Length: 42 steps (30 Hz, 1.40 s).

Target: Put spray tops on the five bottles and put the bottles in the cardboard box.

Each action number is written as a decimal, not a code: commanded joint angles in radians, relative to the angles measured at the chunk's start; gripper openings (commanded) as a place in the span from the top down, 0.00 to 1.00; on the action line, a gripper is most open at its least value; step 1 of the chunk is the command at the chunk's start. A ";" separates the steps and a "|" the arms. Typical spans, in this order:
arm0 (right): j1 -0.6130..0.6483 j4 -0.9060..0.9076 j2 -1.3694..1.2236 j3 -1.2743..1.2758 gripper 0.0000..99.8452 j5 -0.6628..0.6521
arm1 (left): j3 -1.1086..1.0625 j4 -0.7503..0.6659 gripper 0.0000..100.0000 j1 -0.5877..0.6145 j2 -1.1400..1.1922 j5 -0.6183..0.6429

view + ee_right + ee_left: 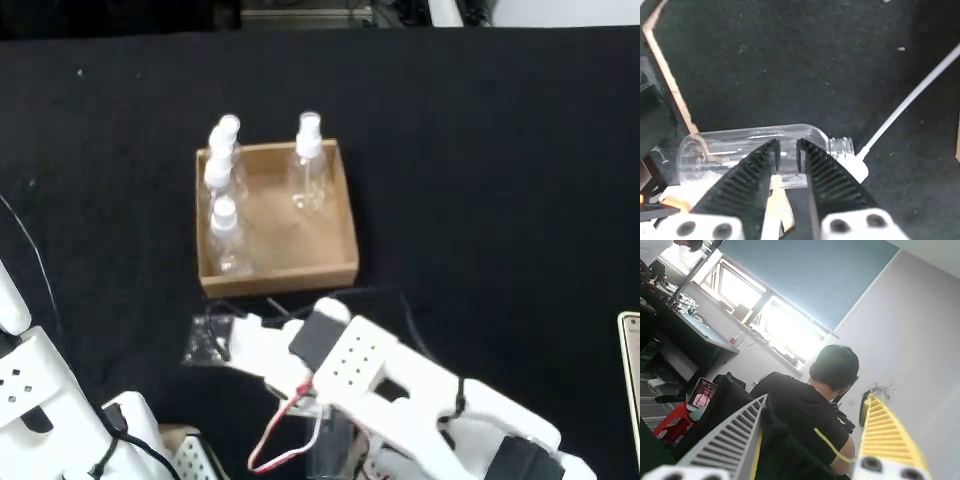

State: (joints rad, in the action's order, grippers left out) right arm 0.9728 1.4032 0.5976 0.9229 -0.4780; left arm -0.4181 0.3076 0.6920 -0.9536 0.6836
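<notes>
Right gripper [787, 150] at — perhaps against — capless bottle [730, 145]

bright windows [790, 330] beside a pale wall [910, 340], black tabletop [500, 150].

- We find no text, number, label or sign that we can read on anything on the table.
- The small screen [702, 392] in the room behind may carry writing, but it is too small for us to tell.
</notes>
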 commanded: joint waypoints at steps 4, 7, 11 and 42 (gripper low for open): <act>-0.006 -0.023 0.027 0.085 0.96 -0.104 | 0.015 -0.020 0.73 0.007 0.003 0.012; -0.098 -0.015 0.030 0.116 0.96 -0.181 | 0.015 -0.020 0.73 0.007 0.003 0.012; -0.285 0.029 0.035 0.096 0.96 -0.273 | 0.015 -0.020 0.73 0.007 0.003 0.012; -0.299 0.305 0.036 -0.122 0.79 -0.511 | 0.015 -0.021 0.73 0.007 0.003 0.012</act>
State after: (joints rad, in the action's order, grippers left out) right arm 0.5938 1.7223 0.5992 0.7956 -0.9996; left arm -0.4181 0.3076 0.6920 -0.9536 0.6836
